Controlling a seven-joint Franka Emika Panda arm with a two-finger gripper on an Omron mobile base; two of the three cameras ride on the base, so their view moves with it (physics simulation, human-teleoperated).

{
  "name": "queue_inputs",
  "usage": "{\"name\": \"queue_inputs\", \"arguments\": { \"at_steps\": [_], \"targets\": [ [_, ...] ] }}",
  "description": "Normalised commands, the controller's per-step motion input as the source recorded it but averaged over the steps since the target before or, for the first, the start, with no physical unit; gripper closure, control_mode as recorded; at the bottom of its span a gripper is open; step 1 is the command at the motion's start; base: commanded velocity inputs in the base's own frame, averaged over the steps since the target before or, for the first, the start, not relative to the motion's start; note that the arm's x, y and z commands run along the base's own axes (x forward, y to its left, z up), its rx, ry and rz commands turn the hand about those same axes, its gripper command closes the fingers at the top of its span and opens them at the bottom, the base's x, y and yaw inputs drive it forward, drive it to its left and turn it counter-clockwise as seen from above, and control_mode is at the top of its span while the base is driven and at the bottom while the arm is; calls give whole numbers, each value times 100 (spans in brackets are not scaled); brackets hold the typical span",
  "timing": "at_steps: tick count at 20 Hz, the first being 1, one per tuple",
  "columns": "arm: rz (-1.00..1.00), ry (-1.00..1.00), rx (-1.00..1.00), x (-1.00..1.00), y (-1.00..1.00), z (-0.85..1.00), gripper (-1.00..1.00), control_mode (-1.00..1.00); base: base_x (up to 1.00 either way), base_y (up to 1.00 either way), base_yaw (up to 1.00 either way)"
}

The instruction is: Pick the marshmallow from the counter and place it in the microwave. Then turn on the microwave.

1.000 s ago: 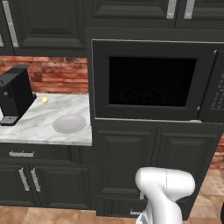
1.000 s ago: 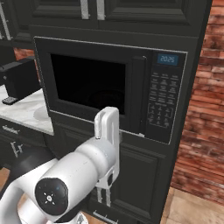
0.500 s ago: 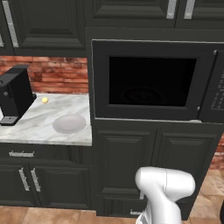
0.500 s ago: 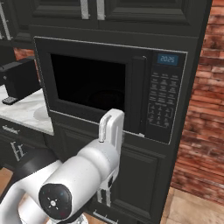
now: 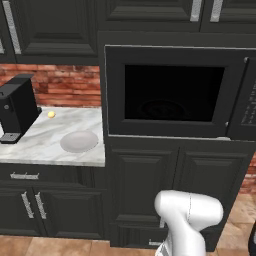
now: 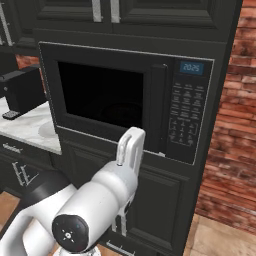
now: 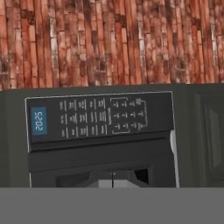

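The closed, empty fingers (image 7: 112,180) are aimed at the keypad (image 7: 101,117) of the large black built-in microwave (image 6: 130,100), its dark glass door shut, straight ahead.

My hand view: microwave (image 7: 103,140) keypad (image 7: 100,117) lies sideways at centre, blue display (image 7: 38,120) at left, brick wall (image 7: 109,41) above.

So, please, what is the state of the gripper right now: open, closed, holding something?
Gripper: closed, fingertips together, nothing visible between them.
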Motion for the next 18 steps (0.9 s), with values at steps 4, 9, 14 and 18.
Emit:
{"name": "queue_inputs", "arguments": {
  "at_steps": [4,9,14,18],
  "targets": [
    [-1,-3,8,16,-3,-3,100,-100,0,0,0],
    [-2,-1,9,16,-10,-1,100,-100,0,0,0],
    [-3,0,9,11,-16,-3,100,-100,0,0,0],
    [-2,-1,8,11,-14,-4,100,-100,0,0,0]
  ]
}}
